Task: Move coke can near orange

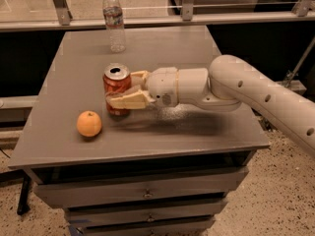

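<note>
The red coke can [114,85] with a silver top stands upright near the middle of the grey table [162,53]. My gripper [126,89] reaches in from the right and is shut on the can, one finger [125,101] in front of it and one behind. The orange [89,124] sits on the table to the can's front left, a short gap away. My white arm [256,95] stretches across the table's right side.
A clear plastic water bottle [114,19] stands at the table's back, behind the can. The table has drawers [147,194] below its front edge. A metal railing [157,18] runs behind it.
</note>
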{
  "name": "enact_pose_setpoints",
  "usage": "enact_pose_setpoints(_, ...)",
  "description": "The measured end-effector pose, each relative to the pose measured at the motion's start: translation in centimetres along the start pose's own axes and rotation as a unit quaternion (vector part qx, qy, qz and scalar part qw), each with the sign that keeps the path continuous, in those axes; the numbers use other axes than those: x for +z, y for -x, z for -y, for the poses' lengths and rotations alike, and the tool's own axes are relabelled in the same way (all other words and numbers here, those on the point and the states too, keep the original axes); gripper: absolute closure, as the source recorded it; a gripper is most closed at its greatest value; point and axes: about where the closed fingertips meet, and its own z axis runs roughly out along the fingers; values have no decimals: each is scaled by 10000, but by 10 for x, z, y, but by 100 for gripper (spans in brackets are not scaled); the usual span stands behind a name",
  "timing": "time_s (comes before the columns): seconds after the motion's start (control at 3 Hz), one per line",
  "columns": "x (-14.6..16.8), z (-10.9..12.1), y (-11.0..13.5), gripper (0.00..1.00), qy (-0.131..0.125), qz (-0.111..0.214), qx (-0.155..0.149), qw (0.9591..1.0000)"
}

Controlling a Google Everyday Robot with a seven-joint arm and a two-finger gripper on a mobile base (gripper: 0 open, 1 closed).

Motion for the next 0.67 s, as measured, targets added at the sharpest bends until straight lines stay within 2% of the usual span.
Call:
enact_pose_setpoints(0.33,10,-6,-4,83,128,-66,89,9999)
enact_pose_setpoints(0.67,14,-9,-6,60,192,-129,141,9996)
